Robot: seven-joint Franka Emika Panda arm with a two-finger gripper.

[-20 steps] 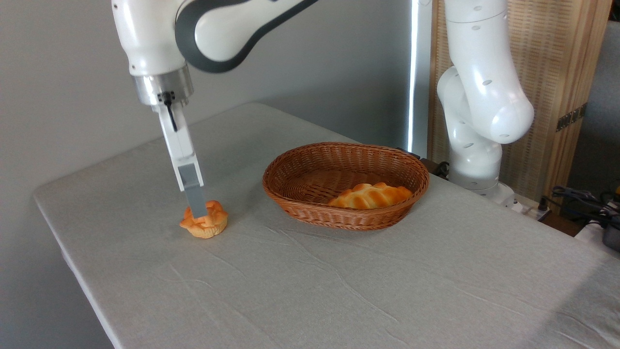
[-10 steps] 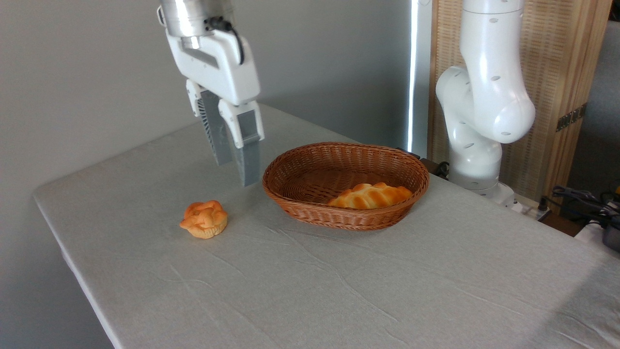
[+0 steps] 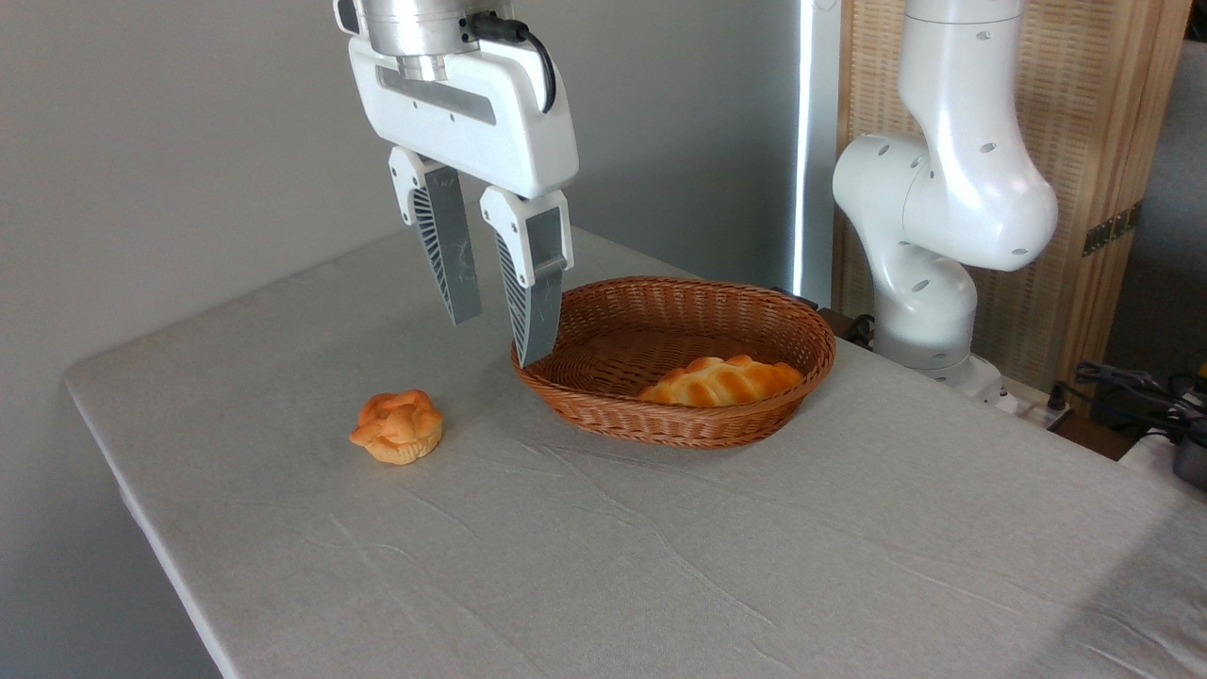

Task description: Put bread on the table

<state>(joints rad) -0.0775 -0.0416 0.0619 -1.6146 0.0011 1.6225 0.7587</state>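
Bread (image 3: 397, 427) sits alone on the table (image 3: 660, 566), upright on its paler base with the knotted top up, nothing touching it. Gripper (image 3: 498, 335) hangs in the air up and to the right of it, well apart, fingers spread with a clear gap and nothing between them. In picture terms the bun lies down-left of the jaws; the wicker basket (image 3: 585, 401) lies right of them, the right fingertip drawn over its near-left rim. Can't tell from this single view whether that tip is actually above the rim or just in front of it, depth is ambiguous here. The bun is round and lobed, so no real long axis; approach angle wouldn't matter if a re-grasp were needed. The braided loaf (image 3: 721, 380) in the basket does have one, running roughly left-right along the basket floor, and it lies right of and below the jaws. Judging by the layout, the task looks done: bread is on the cloth, clear of the basket, and free of the fingers. Only sensible remaining move is a retreat, and the relation to watch is finger vs. basket rim, not finger vs. bun.
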